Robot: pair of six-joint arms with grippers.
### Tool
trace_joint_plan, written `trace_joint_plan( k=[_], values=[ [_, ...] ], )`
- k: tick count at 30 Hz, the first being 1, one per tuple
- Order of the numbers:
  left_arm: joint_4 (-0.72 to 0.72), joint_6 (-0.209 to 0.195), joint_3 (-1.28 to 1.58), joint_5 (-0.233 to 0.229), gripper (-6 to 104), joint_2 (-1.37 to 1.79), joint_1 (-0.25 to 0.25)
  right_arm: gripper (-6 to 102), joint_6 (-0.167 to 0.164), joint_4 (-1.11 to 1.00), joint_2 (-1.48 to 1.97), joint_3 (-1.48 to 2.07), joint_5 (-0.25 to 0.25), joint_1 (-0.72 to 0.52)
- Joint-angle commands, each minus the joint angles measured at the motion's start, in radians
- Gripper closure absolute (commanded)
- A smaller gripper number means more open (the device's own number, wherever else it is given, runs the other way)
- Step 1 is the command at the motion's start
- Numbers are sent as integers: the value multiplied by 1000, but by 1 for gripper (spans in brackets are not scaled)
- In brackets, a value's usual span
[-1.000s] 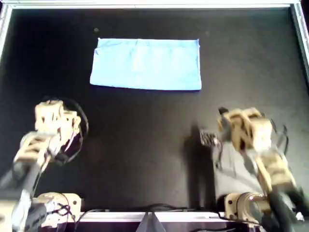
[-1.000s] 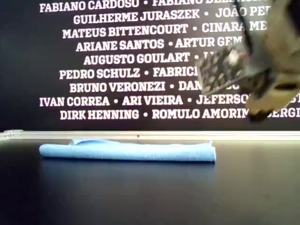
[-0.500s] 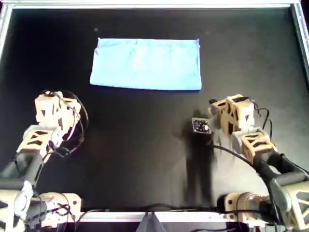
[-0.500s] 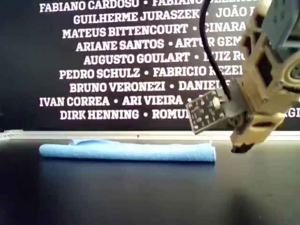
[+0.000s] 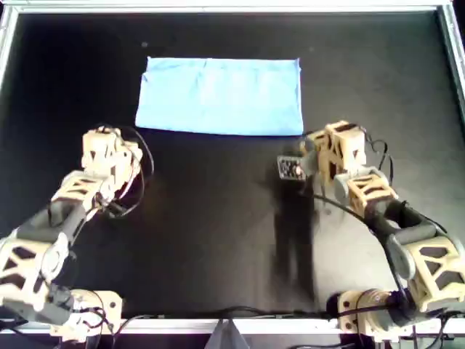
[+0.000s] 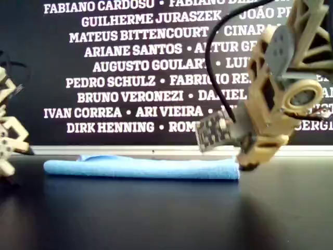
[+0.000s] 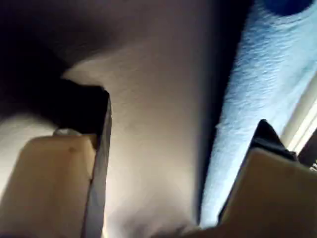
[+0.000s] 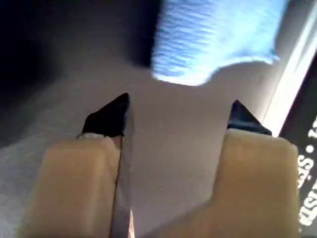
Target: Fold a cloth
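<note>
The cloth (image 5: 218,96) is a pale blue rectangle lying flat on the black table, toward the far side; in the exterior view it (image 6: 140,167) is a low blue strip. My first gripper (image 5: 107,138) is open and empty, near the cloth's near corner at the overhead view's left; its wrist view (image 7: 183,111) shows the cloth's edge (image 7: 262,74) beside the spread fingers. My second gripper (image 5: 330,138) is open and empty, just off the cloth's near corner at the overhead view's right. Its wrist view (image 8: 179,101) shows that corner (image 8: 213,34) ahead of the fingers.
The black table has a metal rim (image 5: 218,7) along the far side and both ends. A dark wall with white names (image 6: 130,78) stands behind it. A small circuit board (image 5: 290,169) juts from my second arm. The arm bases (image 5: 370,309) sit at the near edge.
Both arms have moved toward the far side, closer to the cloth. My second gripper has come down beside the cloth's corner. My first gripper has entered the exterior view's left edge. The cloth has not moved.
</note>
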Motion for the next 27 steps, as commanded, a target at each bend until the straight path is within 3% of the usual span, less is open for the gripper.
trace_joint_plan(
  k=[1,16,27],
  values=[
    [-20,-3,-86,0,-2,-17,-23,18,51,-31,15,-67,-2,-5],
    [-20,11,-193,0,-2,-127,-25,19,48,109,-100,-255,-11,-3],
    [-21,9,-273,0,-2,-196,-25,18,48,328,-247,-509,-11,-3]
  ],
)
